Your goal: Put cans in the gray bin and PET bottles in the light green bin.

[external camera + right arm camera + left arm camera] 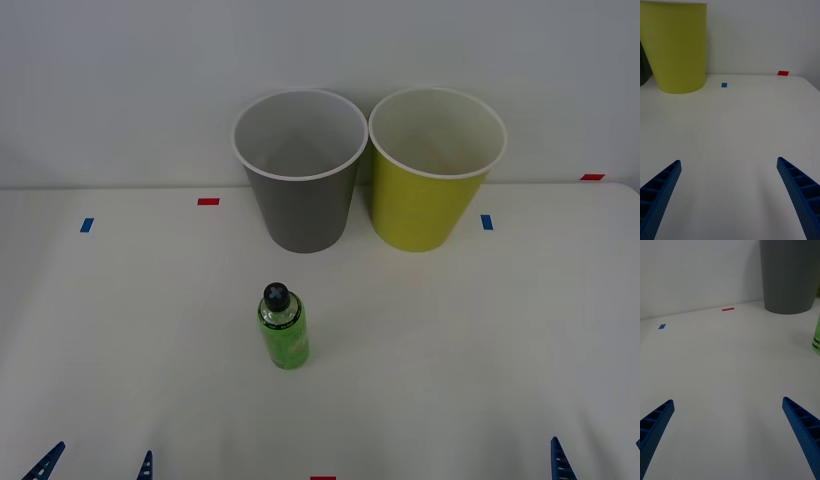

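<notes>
**Nothing gripped yet: one bottle waits before two bins**

Plainly, sorting has not begun. The PET bottle [283,328], clear plastic with a bright green label and a black screw cap, stands upright on the white table [480,340], toward the robot from the gray bin [300,170] and well apart from it. The light green bin [436,168] stands just beside the gray one on the robot's right, both against the far wall with their mouths open upward, so that anything released from above would drop straight in. No can is to be seen on the table. Small red and blue tape marks [208,201] dot the surface, seemingly as placement guides.

Both arms sit low at the near edge, probably a parked starting pose. The left gripper [728,435] has its blue ribbed fingers spread wide with bare table between them, holding and touching nothing; the bottle's green side shows at the edge of its wrist view. The right gripper [728,195] is likewise spread wide and empty, facing the light green bin. Judging by position, the left arm is nearer the bottle, which belongs in the light green bin.
</notes>
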### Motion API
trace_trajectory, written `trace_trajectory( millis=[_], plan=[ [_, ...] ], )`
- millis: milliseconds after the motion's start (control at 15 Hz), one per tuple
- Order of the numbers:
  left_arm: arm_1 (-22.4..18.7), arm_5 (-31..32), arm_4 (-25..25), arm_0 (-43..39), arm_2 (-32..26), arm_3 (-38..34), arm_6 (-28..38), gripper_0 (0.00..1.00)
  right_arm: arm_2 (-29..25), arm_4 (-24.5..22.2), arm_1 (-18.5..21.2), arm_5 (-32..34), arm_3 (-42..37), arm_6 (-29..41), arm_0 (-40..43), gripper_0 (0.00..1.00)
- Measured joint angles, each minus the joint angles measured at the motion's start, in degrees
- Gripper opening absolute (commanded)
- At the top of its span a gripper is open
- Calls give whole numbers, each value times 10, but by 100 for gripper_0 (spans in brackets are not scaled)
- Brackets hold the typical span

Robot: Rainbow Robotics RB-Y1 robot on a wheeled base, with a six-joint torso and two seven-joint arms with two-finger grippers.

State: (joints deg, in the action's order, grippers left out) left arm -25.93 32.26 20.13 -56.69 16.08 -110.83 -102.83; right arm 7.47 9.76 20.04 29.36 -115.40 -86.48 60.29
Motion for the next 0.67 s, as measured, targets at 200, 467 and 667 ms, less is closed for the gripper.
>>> trace_trajectory(
  millis=[200,467,667],
  plan=[
    [0,0,0,0,0,0,0,100,0,0,0,0,0,0,0,88],
    [0,0,0,0,0,0,0,100,0,0,0,0,0,0,0,88],
    [0,0,0,0,0,0,0,100,0,0,0,0,0,0,0,88]
  ],
)
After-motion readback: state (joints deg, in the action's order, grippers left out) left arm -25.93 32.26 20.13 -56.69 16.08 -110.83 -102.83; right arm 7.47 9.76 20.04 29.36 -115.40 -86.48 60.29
